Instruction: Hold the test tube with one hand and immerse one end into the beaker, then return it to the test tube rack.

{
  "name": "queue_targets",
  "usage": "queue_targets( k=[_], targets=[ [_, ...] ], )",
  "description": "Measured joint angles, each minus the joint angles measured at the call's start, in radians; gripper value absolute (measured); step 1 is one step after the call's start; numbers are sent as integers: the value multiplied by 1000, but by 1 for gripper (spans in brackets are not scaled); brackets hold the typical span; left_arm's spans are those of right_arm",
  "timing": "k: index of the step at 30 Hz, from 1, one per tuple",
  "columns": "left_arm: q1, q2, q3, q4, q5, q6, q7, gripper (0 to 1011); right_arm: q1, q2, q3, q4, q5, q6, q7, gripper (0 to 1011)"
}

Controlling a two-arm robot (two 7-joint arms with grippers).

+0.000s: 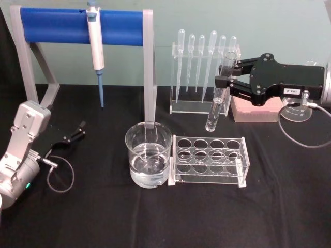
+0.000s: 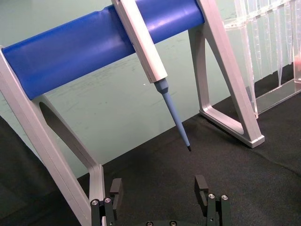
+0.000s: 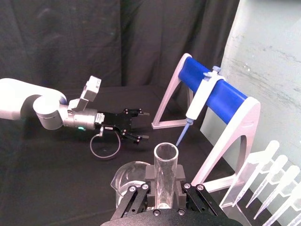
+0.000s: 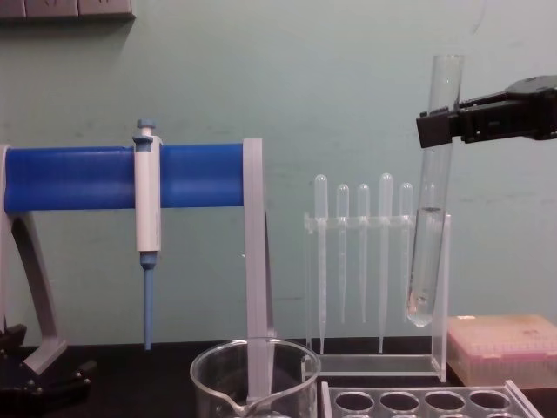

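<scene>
My right gripper (image 1: pixel 226 75) is shut on the test tube (image 1: pixel 219 95) near its open rim and holds it nearly upright in the air. The tube hangs in front of the pipette stand, behind and to the right of the beaker (image 1: pixel 148 155). In the chest view the test tube (image 4: pixel 430 218) has clear liquid in its lower half, and its round bottom is about level with the beaker's rim. The beaker holds water. From the right wrist the test tube (image 3: pixel 165 172) stands between the fingers (image 3: pixel 149 184). My left gripper (image 1: pixel 77 131) rests open at the table's left.
A clear rack with round holes (image 1: pixel 209 160) stands right beside the beaker. Behind are a pipette stand (image 1: pixel 202 77), a blue-barred frame (image 1: pixel 83 26) with a white-and-blue pipettor (image 1: pixel 96 51) hanging on it, and a pink box (image 1: pixel 256 111).
</scene>
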Motion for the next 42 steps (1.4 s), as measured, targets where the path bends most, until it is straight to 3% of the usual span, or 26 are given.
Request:
queue_targets(
  k=[42],
  targets=[
    [0,0,0,0,0,0,0,1000,0,0,0,0,0,0,0,242]
  ],
)
